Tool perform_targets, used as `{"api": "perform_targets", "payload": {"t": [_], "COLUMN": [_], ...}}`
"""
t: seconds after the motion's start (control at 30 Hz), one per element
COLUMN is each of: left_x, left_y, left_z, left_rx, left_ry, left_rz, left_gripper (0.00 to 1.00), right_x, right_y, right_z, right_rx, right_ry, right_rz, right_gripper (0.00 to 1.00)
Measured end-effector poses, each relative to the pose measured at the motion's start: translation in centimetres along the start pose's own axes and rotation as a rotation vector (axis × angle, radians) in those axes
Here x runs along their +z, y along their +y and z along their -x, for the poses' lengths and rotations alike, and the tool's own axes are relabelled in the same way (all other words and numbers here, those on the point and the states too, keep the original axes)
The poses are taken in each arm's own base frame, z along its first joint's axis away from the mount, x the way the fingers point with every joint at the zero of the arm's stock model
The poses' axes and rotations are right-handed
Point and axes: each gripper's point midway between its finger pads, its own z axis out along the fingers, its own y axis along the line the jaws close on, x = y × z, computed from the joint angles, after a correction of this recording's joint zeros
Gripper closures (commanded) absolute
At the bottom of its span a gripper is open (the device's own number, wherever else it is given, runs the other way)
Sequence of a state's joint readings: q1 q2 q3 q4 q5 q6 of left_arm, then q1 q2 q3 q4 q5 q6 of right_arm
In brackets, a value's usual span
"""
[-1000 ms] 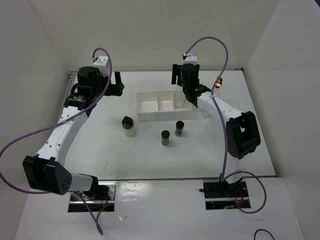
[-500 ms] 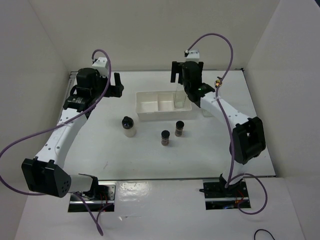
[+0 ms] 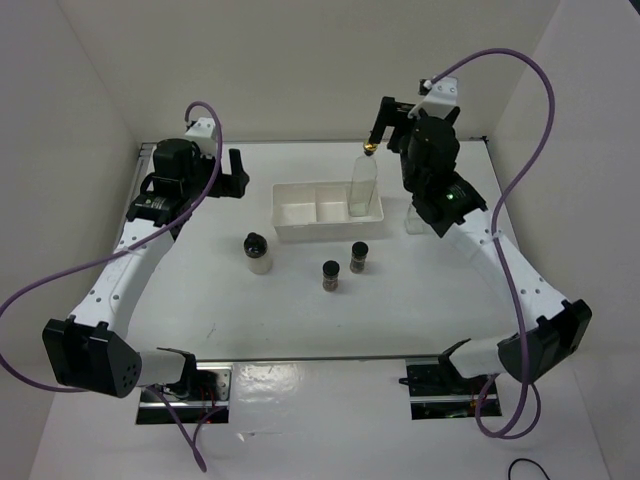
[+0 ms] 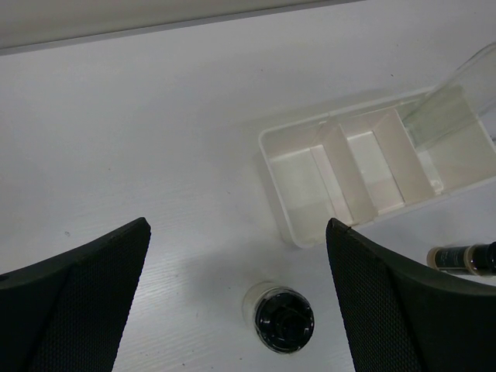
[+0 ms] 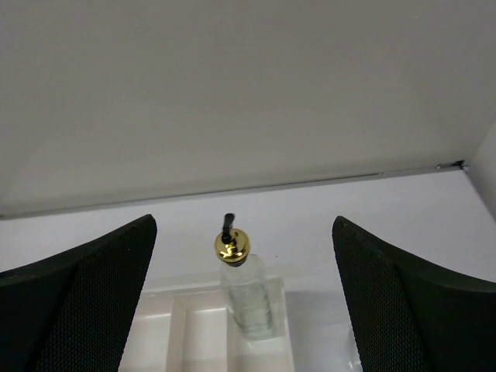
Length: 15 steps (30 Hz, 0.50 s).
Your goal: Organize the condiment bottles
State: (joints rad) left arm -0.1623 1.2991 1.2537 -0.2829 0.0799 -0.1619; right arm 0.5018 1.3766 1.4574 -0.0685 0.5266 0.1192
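A tall clear bottle with a gold spout (image 3: 364, 186) stands upright in the right compartment of the white tray (image 3: 298, 212). My right gripper (image 3: 393, 122) is open and empty, raised above and to the right of it. In the right wrist view the bottle (image 5: 248, 301) shows between the spread fingers (image 5: 85, 294). A second clear bottle (image 3: 412, 222) stands right of the tray, mostly hidden by my right arm. A whitish black-capped jar (image 3: 259, 250) and two dark spice jars (image 3: 331, 275) (image 3: 359, 257) stand in front of the tray. My left gripper (image 3: 236, 170) is open and empty, left of the tray.
White walls close in the table (image 3: 200, 300) at the back and sides. In the left wrist view the whitish jar (image 4: 284, 318) is below the open fingers, with the tray (image 4: 306, 174) beyond it. Purple cables loop over both arms.
My right gripper has let go of the gold-spouted bottle in the tray's right compartment and has risen up and to the right. The left arm has barely moved.
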Motion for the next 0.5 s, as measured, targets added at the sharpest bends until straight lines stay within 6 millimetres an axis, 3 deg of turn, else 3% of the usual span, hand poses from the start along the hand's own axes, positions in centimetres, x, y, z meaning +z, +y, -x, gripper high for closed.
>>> {"api": "perform_targets", "payload": {"t": [0.07,0.17,0.37,0.5], "left_x": [0.0,0.0,0.0,0.0], "left_y": [-0.2,-0.4,-0.4,-0.4], "left_z": [0.0,0.0,0.0,0.0], "left_rx": [0.001,0.002,0.002,0.002], "left_ry": [0.000,0.001,0.001,0.001], "left_rz": [-0.008,-0.015,-0.017,-0.018], "left_gripper": [0.00,0.00,0.00,0.00], "right_x": [-0.7,-1.0,-1.0,-1.4], "right_y": [-1.2,-2.9,-6.3,-10.3], "right_z": [1.3,1.5,-2.8,-6.3], "right_rx": [-0.012,-0.037,-0.083,-0.053], "right_ry": [-0.030,-0.037,0.046,0.112], "right_rz": [-0.047,-0.133,-0.282,-0.383], "right_gripper": [0.02,0.02,0.02,0.02]}}
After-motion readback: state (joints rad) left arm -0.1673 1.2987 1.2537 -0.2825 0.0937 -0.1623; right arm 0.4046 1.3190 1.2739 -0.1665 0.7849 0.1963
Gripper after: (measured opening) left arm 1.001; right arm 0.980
